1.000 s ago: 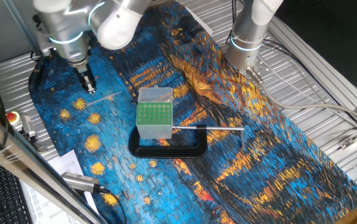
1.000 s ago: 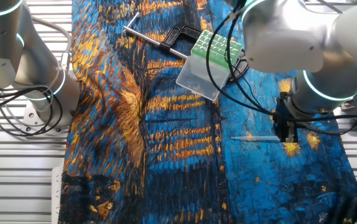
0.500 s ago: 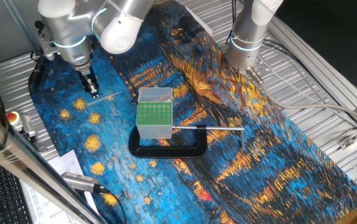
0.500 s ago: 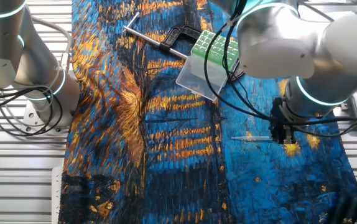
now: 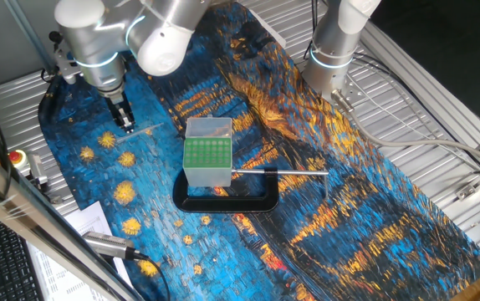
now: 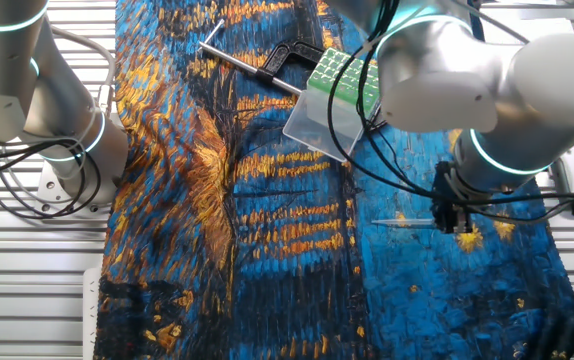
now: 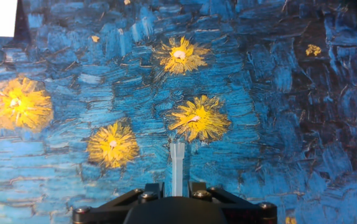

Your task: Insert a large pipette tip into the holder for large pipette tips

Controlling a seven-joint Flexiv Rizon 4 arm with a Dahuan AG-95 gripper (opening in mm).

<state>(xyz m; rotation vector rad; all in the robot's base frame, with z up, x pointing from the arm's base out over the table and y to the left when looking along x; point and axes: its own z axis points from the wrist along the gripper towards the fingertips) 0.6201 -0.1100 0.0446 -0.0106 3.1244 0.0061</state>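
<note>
Gripper (image 5: 126,125) low over the blue painted cloth (image 5: 98,180) on the tabletop, at 10 o'clock from the holder for large pipette tips (image 5: 207,152). Large pipette tip (image 5: 140,132) lies flat on the cloth, open jaws still above it, near its wide end. Holder sits in a black C-clamp (image 5: 227,199).

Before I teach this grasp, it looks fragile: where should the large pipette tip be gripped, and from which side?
Probably near the wider end of the large pipette tip, from above, pinching across it: it lies flat on the cloth.
</note>
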